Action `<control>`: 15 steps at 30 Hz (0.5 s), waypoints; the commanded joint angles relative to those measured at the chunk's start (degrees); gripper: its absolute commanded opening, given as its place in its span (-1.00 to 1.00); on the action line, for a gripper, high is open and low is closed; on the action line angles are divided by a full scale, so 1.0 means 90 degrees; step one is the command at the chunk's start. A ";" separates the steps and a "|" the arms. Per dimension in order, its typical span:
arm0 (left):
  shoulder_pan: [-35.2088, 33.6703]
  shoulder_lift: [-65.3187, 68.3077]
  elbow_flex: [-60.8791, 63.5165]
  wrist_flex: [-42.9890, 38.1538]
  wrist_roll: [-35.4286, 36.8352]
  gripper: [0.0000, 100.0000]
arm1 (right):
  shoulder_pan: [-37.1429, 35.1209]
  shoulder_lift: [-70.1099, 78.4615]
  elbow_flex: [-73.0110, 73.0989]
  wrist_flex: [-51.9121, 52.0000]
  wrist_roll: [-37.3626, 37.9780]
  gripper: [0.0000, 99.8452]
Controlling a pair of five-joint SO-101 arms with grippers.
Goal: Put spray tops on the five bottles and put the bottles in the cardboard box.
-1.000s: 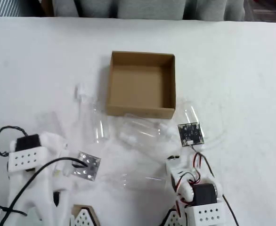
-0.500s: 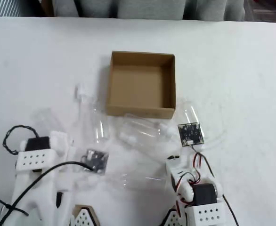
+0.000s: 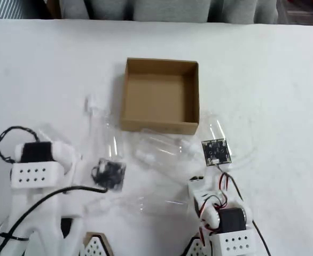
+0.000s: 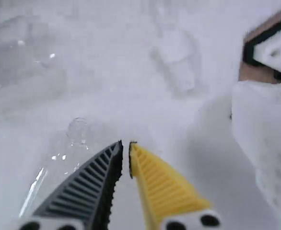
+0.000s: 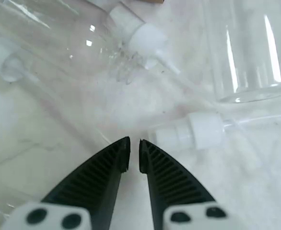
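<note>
Evidently early: clear bottles lie loose just arm-side of the cardboard box, none inside. Left gripper, right gripper: nearly closed, empty, probably poised for picking.

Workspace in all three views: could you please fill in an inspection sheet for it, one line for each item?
Surface: white table, bare beyond the box.
Job's things: cardboard box open, nothing inside; clear bottles lying on the table just in front of it; white spray tops among them, cannot tell which are fitted.
Clutter: nothing seen.
Grippers: left gripper shut, holding nothing; right gripper shut, holding nothing, beside a spray top.
Cables: black cable at the left arm; red and white wires on the right arm.
Surroundings: grey shapes beyond the far edge, cannot tell what.
</note>
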State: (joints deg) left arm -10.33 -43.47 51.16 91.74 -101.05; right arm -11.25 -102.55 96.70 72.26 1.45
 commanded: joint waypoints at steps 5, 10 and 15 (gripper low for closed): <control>-0.1040 -0.0161 0.1250 -0.1621 -0.1748 -0.90 | 0.0034 -0.0063 0.0020 0.0024 0.0059 -0.97; -0.0923 -0.0122 0.2022 -0.3126 -0.1748 -0.90 | 0.0034 -0.0063 0.0020 0.0024 0.0059 -0.97; -0.0435 -0.0112 0.2256 -0.3966 -0.0918 -0.90 | 0.0034 -0.0063 0.0020 0.0024 0.0059 -0.97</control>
State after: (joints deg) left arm -17.63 -43.47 70.95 61.93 -114.33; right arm -11.25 -102.55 96.70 72.26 1.45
